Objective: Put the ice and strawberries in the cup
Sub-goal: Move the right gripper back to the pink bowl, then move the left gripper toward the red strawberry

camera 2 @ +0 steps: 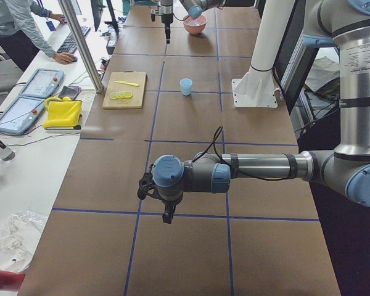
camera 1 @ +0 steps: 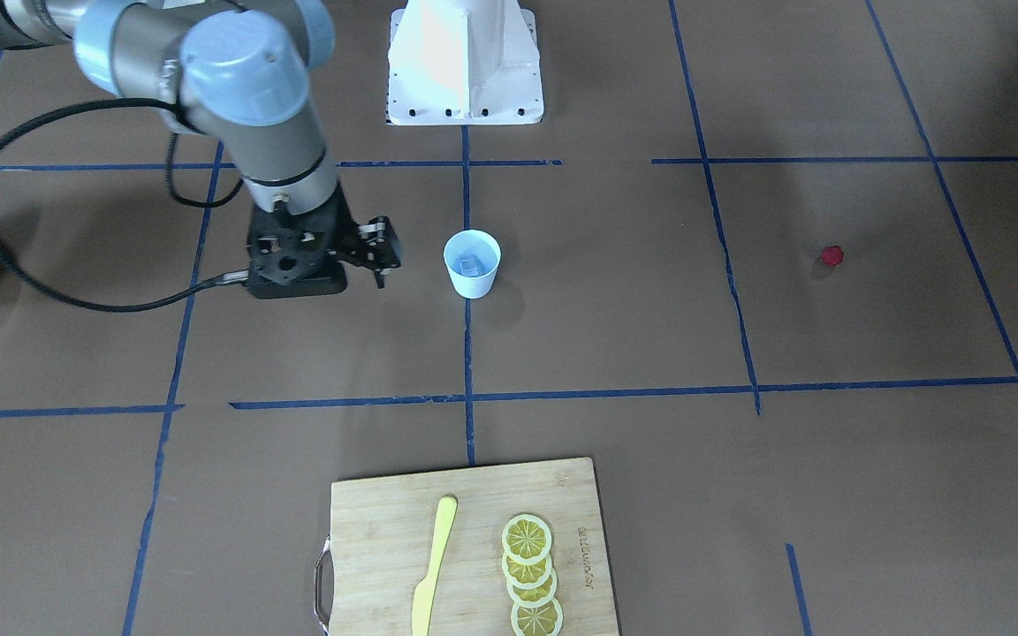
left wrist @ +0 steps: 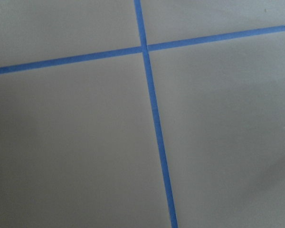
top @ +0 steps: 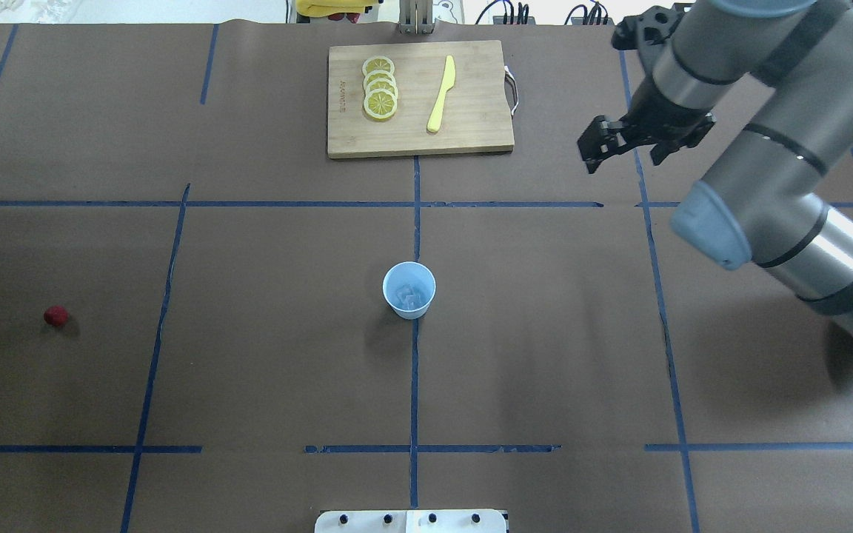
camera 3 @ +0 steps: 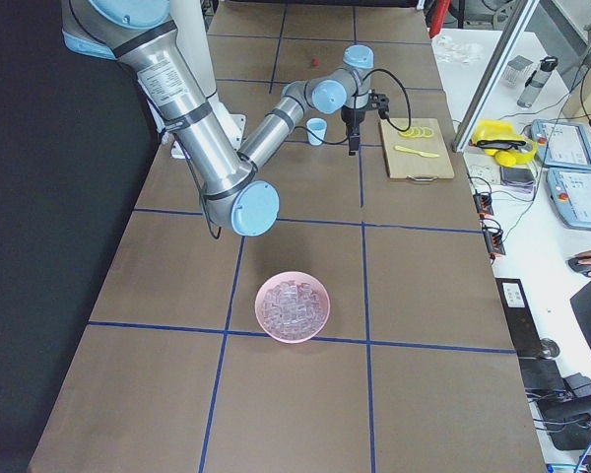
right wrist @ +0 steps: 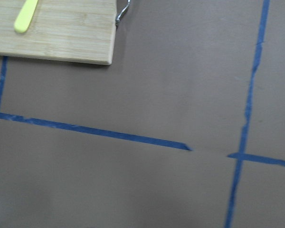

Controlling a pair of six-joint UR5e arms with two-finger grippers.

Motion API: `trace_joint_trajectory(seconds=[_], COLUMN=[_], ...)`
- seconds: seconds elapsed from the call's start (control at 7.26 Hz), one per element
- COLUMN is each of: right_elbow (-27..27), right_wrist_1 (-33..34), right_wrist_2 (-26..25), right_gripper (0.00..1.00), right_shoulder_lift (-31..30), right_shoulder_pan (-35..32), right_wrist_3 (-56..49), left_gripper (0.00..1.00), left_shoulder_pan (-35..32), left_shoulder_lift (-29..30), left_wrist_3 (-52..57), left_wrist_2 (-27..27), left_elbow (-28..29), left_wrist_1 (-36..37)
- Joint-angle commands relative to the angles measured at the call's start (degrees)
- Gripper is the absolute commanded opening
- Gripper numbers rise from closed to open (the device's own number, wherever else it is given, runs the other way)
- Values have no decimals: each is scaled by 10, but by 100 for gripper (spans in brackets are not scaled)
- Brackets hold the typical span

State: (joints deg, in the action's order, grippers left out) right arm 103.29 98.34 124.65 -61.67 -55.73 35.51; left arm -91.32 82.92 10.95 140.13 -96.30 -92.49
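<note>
The cup (camera 1: 472,284) is pale blue, the strawberry (camera 1: 831,255) red, the table (camera 1: 615,309) brown with a blue grid.

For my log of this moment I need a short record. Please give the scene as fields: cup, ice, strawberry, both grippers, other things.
cup: upright, mid-table, holding ice
more ice: in bowl, on the robot's right
strawberry: on table, far on the robot's left, not in cup
right gripper: open, empty, apart from cup
left gripper: over bare table; open or shut cannot be told
board: slices and knife on it
</note>
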Motion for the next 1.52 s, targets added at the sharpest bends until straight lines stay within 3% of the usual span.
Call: trace_joint_trajectory(seconds=[0.0, 0.55, 0.83, 1.1, 1.38], right_elbow=[-1, -11, -48, -69, -53], right_wrist_1=[1, -1, -7, -7, -8], right_wrist_2=[45, 63, 61, 74, 75], right_gripper=[99, 99, 99, 98, 99], right_shoulder_lift=[-90, -241, -307, -360, -360], right_shoulder_pan=[-118, -270, -330, -388, -397], right_wrist_3=[-232, -535, -635, -599, -577], left_gripper=[100, 100, 100, 100, 100], left_shoulder_pan=[0, 1, 1, 2, 22], left_shoulder_lift=[7, 18, 25, 26, 27], left_wrist_3=[0, 0, -15, -48, -55], left_wrist_2=[0, 0, 0, 0, 0], left_elbow=[0, 8, 8, 0, -12], left_wrist_1=[-16, -50, -48, -48, -47])
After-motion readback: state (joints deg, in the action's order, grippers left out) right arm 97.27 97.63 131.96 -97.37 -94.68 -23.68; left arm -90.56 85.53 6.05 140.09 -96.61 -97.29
